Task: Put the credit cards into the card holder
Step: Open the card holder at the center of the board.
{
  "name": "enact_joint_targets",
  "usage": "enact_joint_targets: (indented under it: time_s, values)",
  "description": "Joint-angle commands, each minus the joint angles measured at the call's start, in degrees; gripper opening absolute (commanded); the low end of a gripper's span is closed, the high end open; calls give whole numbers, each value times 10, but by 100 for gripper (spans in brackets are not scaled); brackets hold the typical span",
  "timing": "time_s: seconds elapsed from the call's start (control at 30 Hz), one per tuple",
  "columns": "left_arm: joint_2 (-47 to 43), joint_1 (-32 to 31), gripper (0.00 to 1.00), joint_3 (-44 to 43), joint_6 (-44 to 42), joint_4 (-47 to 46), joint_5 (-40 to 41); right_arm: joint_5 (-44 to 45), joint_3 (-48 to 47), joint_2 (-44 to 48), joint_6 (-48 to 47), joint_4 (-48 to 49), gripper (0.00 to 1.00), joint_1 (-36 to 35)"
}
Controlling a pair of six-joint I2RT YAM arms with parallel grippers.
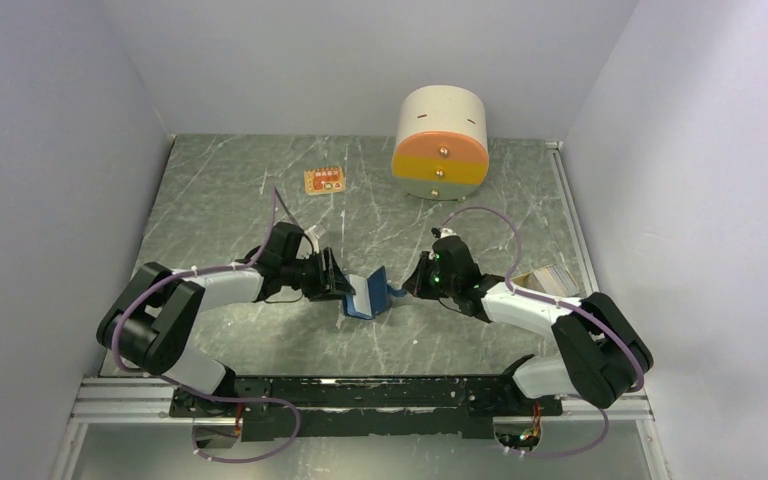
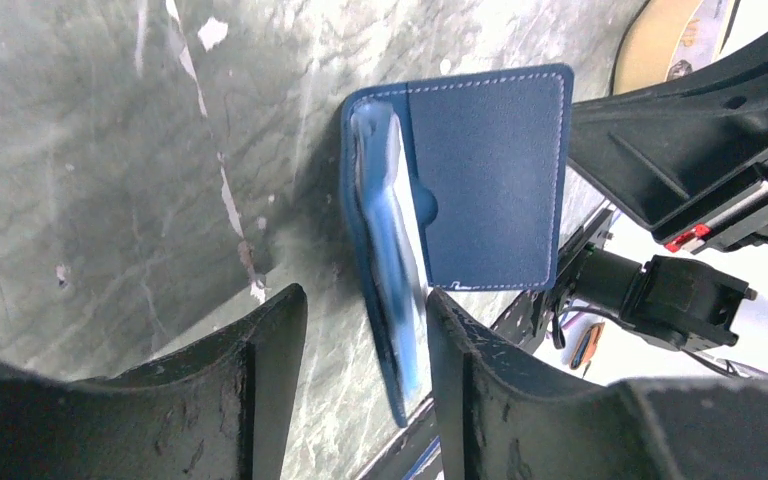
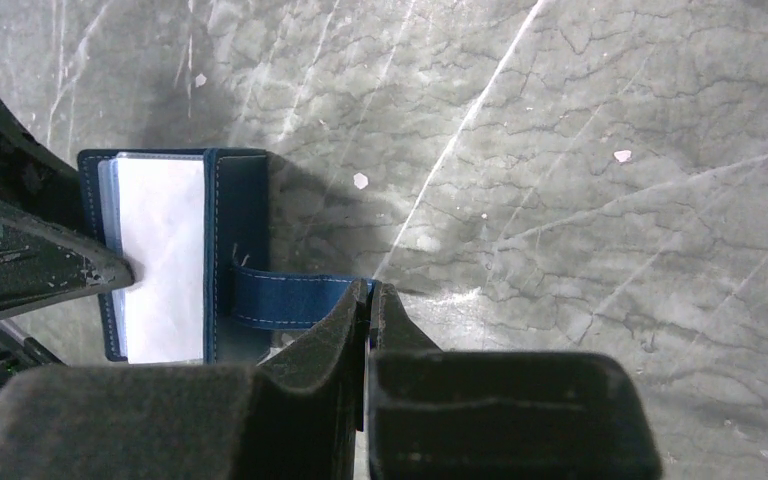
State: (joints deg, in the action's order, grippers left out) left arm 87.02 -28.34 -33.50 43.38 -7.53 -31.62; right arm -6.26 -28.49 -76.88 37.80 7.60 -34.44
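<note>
The card holder stands open on the table between my two grippers, navy outside and lighter blue inside. My right gripper is shut on its blue snap strap, with the fingertips pinching the strap's end. My left gripper is open, and its jaws straddle one upright flap of the holder. The other flap is spread away from it. Pale clear sleeves show inside the holder. The beige credit cards lie in a small pile by the right wall, behind my right arm.
A cream-and-orange round drawer unit stands at the back right. A small orange tag lies at the back centre-left. Grey walls close in the left, right and back sides. A black rail runs along the near edge.
</note>
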Motion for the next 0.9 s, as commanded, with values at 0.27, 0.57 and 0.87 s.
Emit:
enact_joint_targets:
  time_s: [0.27,0.57,0.87]
  values:
    - [-23,-6,52,27,-8,-24,-15,18,2,-1,-15,-18,0,7]
    - [-49,-7,48,48,3,-79,-38,23,10,5,-16,-15,0,7]
    - [-25,-7,23,37,17,-106,-53,10,8,11,-16,-11,6,8]
